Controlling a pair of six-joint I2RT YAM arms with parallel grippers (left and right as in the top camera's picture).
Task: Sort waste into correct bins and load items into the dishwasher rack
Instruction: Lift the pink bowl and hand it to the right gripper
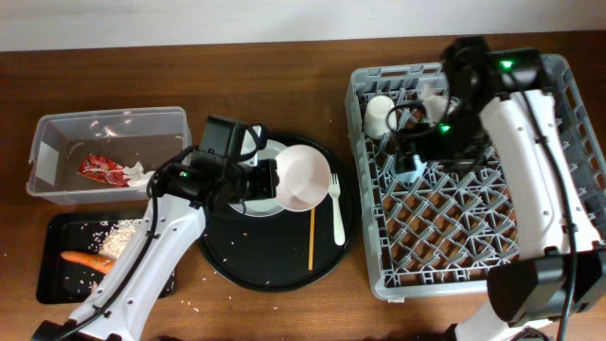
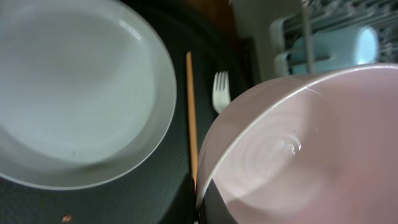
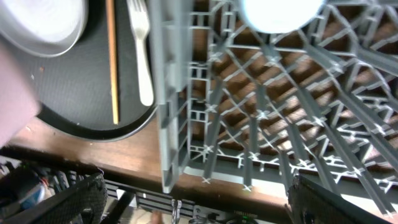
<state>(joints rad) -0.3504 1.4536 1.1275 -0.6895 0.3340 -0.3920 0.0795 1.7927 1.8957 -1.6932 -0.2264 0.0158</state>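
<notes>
My left gripper (image 1: 276, 178) (image 2: 203, 202) is shut on the rim of the pink-white bowl (image 1: 305, 177) (image 2: 311, 149) and holds it tilted over the pale round plate (image 1: 268, 201) (image 2: 74, 93). The white fork (image 1: 337, 210) (image 2: 221, 90) and the chopstick (image 1: 311, 237) (image 2: 191, 112) lie beside it. My right gripper (image 1: 417, 153) (image 3: 199, 196) is open and empty above the grey dishwasher rack (image 1: 559, 227) (image 3: 180, 93). The light blue cup (image 1: 409, 169) (image 2: 336, 46) (image 3: 283, 12) and the cream cup (image 1: 381, 114) are in the rack.
The plate, fork and chopstick lie on a large round black tray (image 1: 246, 265). The clear tub (image 1: 57, 128) holds the red wrapper (image 1: 102, 169) and tissue (image 1: 135, 171). The shallow black tray (image 1: 52, 284) holds the carrot (image 1: 85, 258) and food scraps (image 1: 118, 237).
</notes>
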